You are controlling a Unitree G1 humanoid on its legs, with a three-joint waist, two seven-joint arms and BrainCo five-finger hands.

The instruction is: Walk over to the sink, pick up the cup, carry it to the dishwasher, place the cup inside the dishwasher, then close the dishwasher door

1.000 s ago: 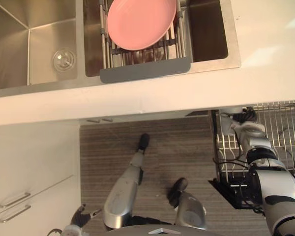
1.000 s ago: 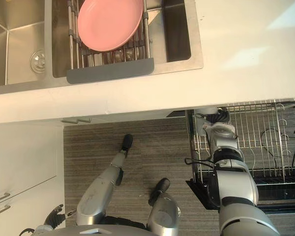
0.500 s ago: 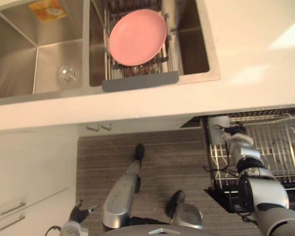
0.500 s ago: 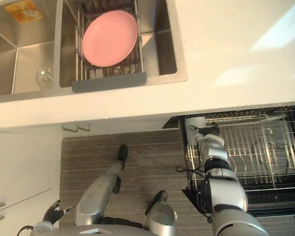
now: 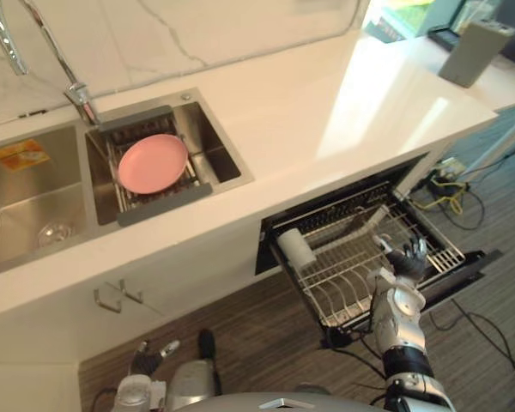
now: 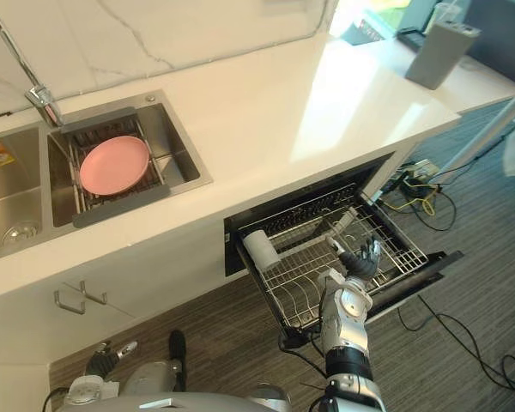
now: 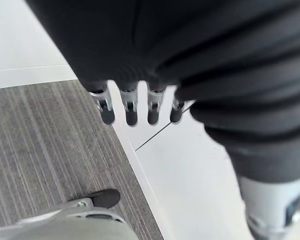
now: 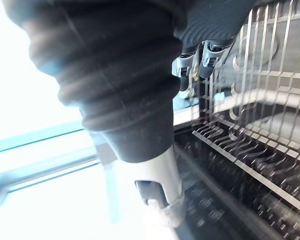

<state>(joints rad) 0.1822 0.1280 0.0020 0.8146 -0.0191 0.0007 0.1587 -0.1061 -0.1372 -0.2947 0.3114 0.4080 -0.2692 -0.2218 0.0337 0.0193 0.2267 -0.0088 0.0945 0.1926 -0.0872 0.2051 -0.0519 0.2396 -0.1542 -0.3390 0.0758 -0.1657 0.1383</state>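
Observation:
A white cup lies on its side at the back left corner of the pulled-out dishwasher rack. My right hand hovers over the middle of the rack, to the right of the cup and clear of it, open with fingers spread. In the right wrist view its fingers point over the rack's wire tines. My left hand hangs low by the white cabinet front, open and holding nothing; its straight fingers show above the striped floor.
The dishwasher door lies open under the rack. A pink plate rests on a wire drainer in the sink, with the faucet behind it. A grey block stands at the counter's far right. Cables lie on the floor beyond the door.
The camera has tilted up, bringing the whole counter and dishwasher into view. My right hand, which was close beside the cup at the rack's corner, now sits further right with fingers spread.

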